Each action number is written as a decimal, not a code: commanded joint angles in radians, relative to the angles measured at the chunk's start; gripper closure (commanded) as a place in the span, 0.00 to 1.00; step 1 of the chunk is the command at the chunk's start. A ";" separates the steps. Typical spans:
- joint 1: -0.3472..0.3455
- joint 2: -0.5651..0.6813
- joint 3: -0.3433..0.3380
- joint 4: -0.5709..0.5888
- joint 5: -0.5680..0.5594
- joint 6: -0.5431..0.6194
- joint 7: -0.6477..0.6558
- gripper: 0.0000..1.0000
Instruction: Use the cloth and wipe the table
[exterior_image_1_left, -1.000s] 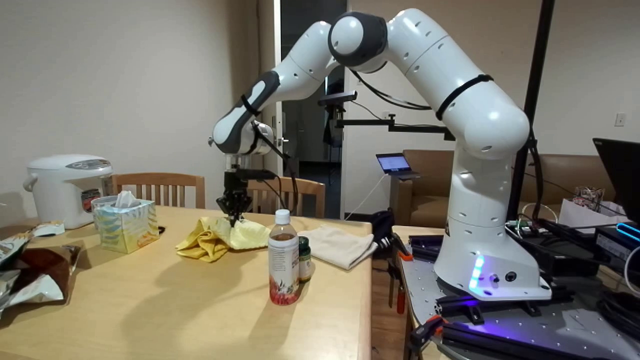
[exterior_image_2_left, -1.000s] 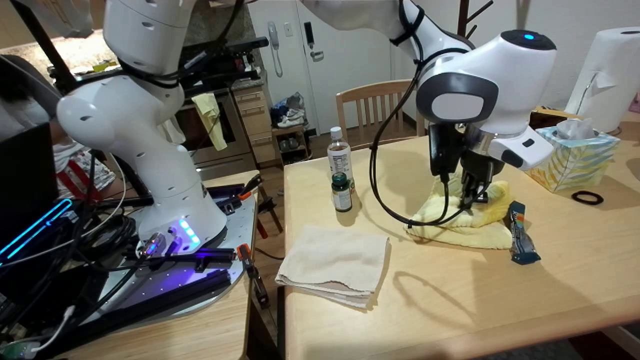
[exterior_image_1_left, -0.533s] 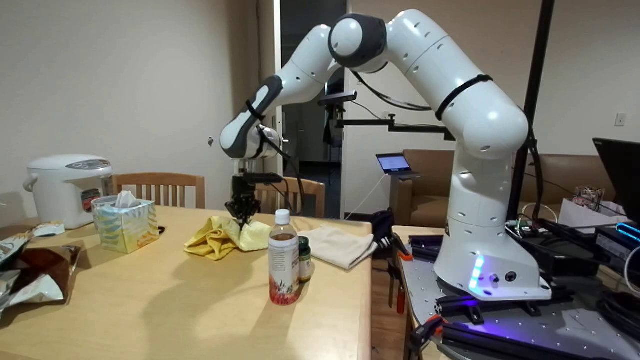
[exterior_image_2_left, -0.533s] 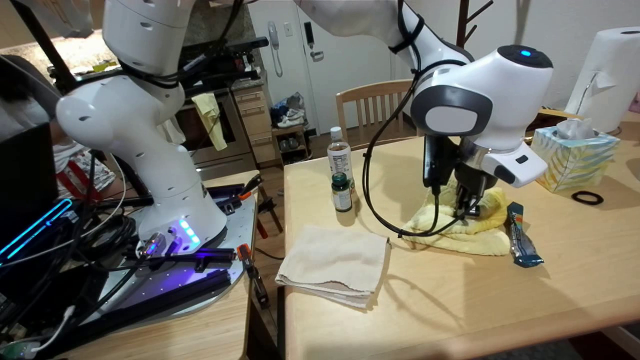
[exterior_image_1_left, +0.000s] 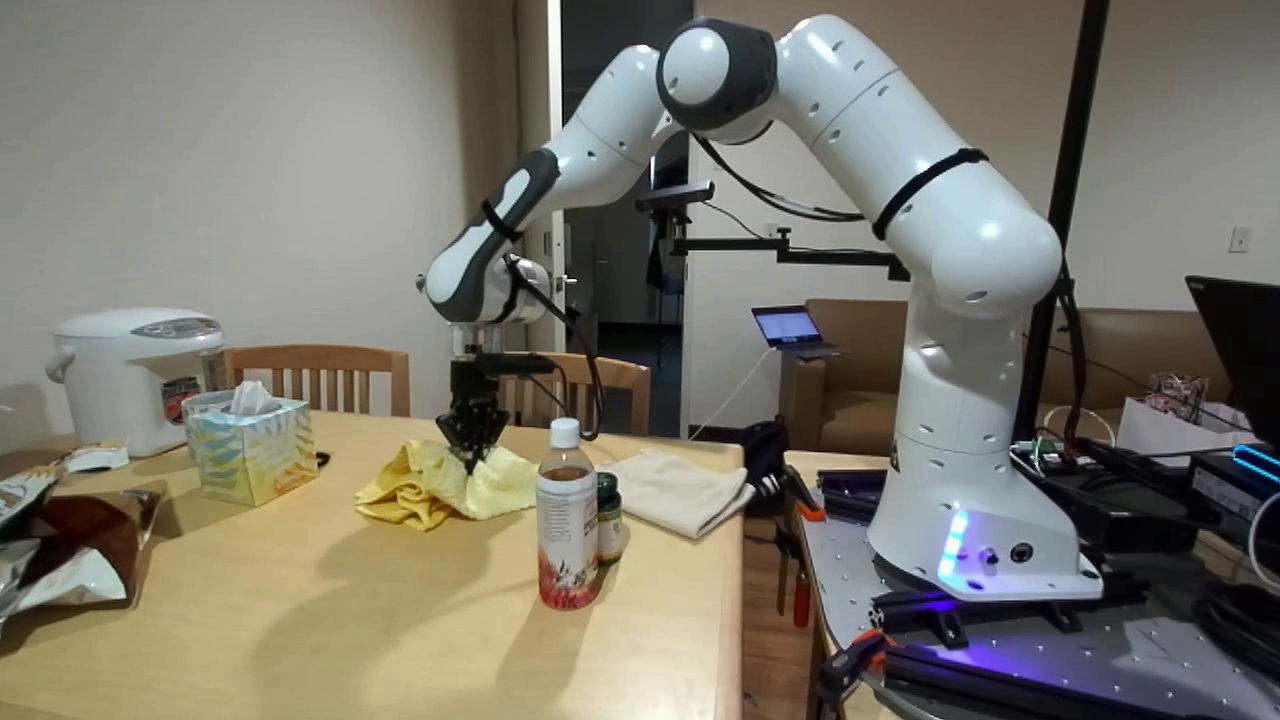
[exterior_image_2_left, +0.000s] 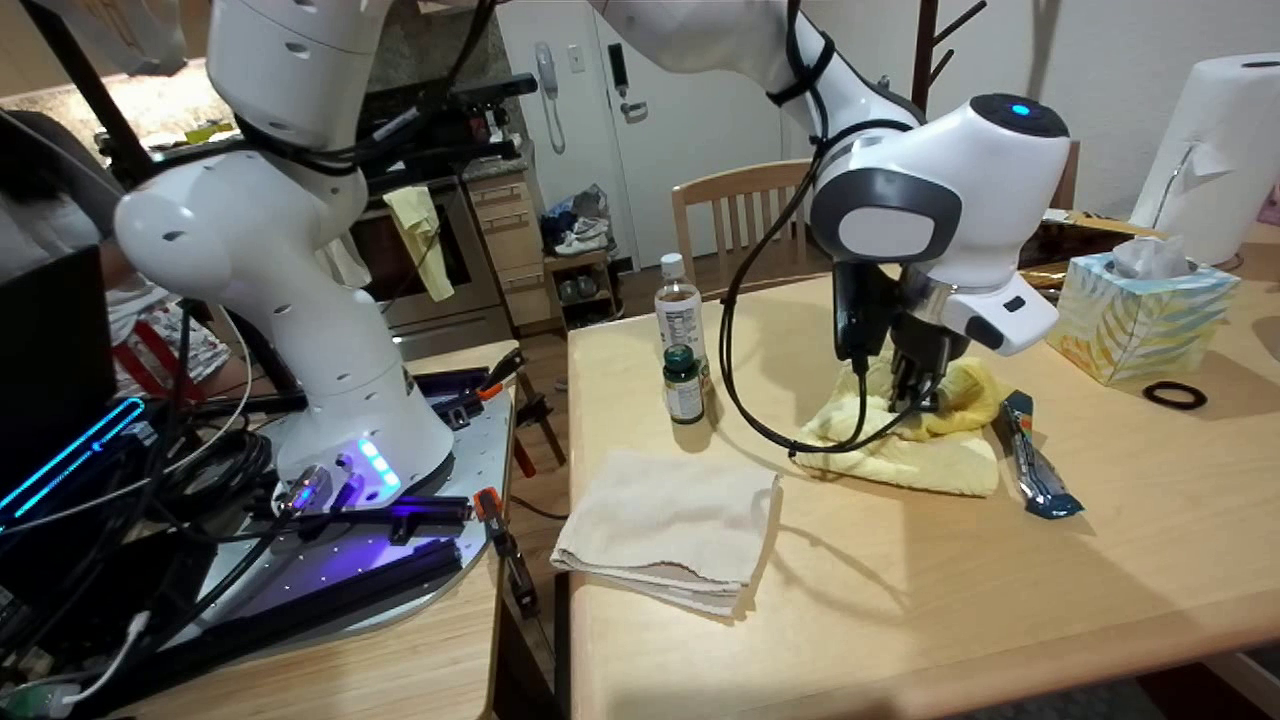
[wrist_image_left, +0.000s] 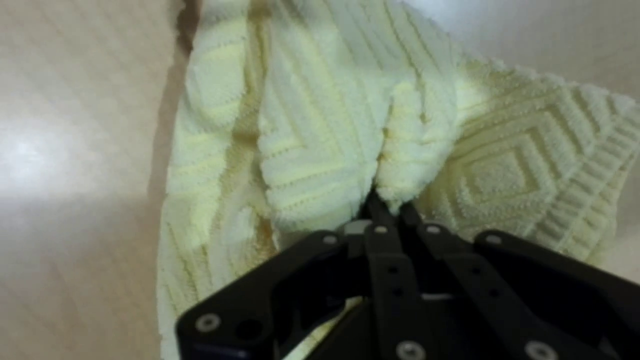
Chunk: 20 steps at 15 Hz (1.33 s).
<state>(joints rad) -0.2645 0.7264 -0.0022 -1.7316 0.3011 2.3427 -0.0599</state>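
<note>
The gripper (wrist_image_left: 392, 212) pinches a fold of the yellow cloth (wrist_image_left: 320, 170), down on the table (exterior_image_2_left: 1190, 480). I'd press lightly, sweep level, and steer clear of the packet (exterior_image_2_left: 1037, 470) just beside. Crumpled, the yellow cloth shows no clear long axis; in the wrist view a flat corner points right.

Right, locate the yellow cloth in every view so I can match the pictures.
In an exterior view: yellow cloth, left of centre, in the lower half.
In an exterior view: yellow cloth, right of centre, mostly below mid-height.
In the wrist view: yellow cloth, filling the middle.
Shared landmark: the gripper, pinching the yellow cloth.
</note>
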 joint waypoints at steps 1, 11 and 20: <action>0.048 -0.018 0.020 -0.051 -0.019 0.001 -0.026 0.97; 0.171 -0.060 0.037 -0.070 -0.065 -0.020 -0.004 0.97; 0.220 -0.045 0.037 -0.010 -0.110 -0.068 0.002 0.97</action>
<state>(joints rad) -0.0581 0.6911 0.0385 -1.7589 0.2344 2.3099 -0.0642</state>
